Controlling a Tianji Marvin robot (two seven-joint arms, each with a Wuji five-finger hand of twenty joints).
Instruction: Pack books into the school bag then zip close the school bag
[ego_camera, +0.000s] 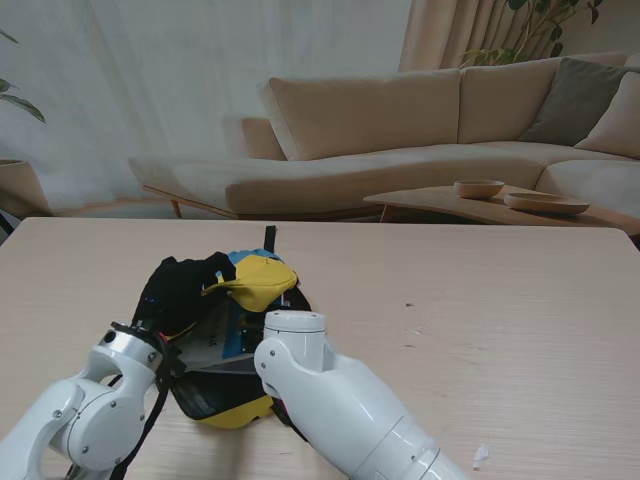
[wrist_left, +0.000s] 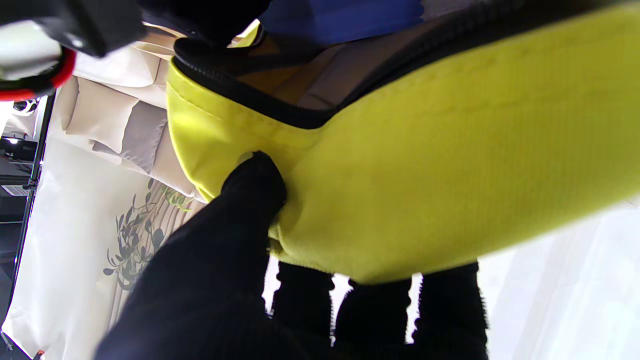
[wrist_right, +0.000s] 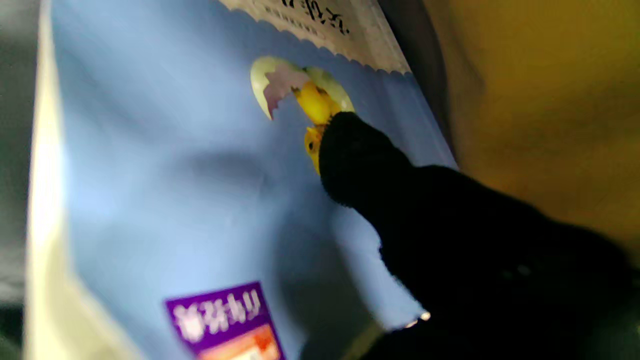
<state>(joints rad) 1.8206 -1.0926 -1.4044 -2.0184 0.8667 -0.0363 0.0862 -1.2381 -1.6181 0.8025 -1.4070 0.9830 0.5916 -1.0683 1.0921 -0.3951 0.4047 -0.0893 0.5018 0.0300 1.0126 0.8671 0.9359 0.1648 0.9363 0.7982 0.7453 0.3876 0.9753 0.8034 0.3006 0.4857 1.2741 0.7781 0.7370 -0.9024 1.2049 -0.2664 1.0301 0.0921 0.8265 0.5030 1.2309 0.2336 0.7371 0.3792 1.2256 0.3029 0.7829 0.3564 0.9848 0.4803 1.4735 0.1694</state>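
The yellow and black school bag lies open on the table, left of centre. My left hand is shut on its yellow flap and holds it lifted; in the left wrist view the thumb pinches the yellow fabric just under the black zipper. My right arm reaches into the opening, and its own forearm hides the hand in the stand view. In the right wrist view my right hand grips a light blue book, thumb pressed on the cover, with the bag's yellow lining beside it. Part of a book shows inside the bag.
The pale wooden table stretches out to the right of the bag. A small white scrap lies near its front right edge. Beyond the table stand a beige sofa and a low table with two bowls.
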